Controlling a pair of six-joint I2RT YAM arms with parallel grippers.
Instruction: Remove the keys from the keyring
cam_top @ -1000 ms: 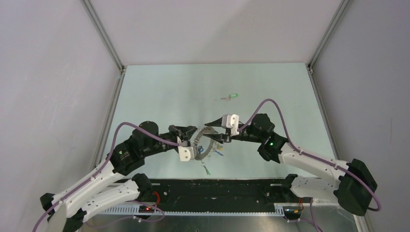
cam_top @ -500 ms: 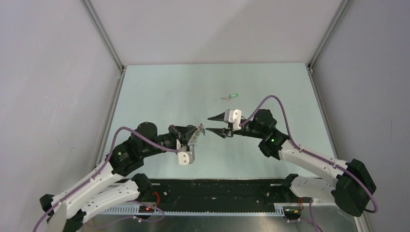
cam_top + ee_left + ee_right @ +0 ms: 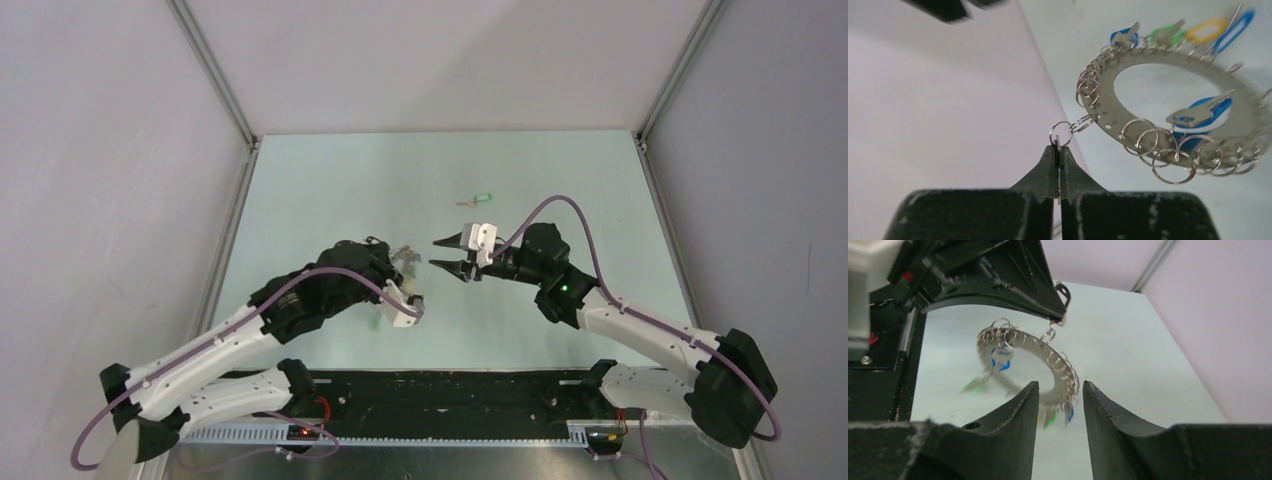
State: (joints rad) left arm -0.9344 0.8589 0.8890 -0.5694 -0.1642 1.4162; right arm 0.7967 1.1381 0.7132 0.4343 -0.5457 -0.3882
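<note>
The keyring [image 3: 1110, 117] is a flat silver ring hung with many small split rings. My left gripper [image 3: 1058, 146] is shut on one small split ring at its edge, so the keyring dangles in the air. Keys with blue, green and yellow heads [image 3: 1168, 35] hang on its far side, and a blue key [image 3: 1205, 109] hangs across the middle. In the right wrist view the keyring [image 3: 1063, 371] hangs just beyond my right gripper [image 3: 1060, 385], which is open, empty and apart from it. In the top view my left gripper [image 3: 408, 255] faces my right gripper [image 3: 445, 253].
A loose green-headed key [image 3: 480, 199] lies on the pale green table [image 3: 560, 180] behind the grippers. Grey walls close in the left, right and back sides. The black base strip [image 3: 450, 390] runs along the near edge.
My left arm has moved and turned, carrying the keyring away; it now swings from the left fingertips. My right gripper has drawn back a little and stands open.
</note>
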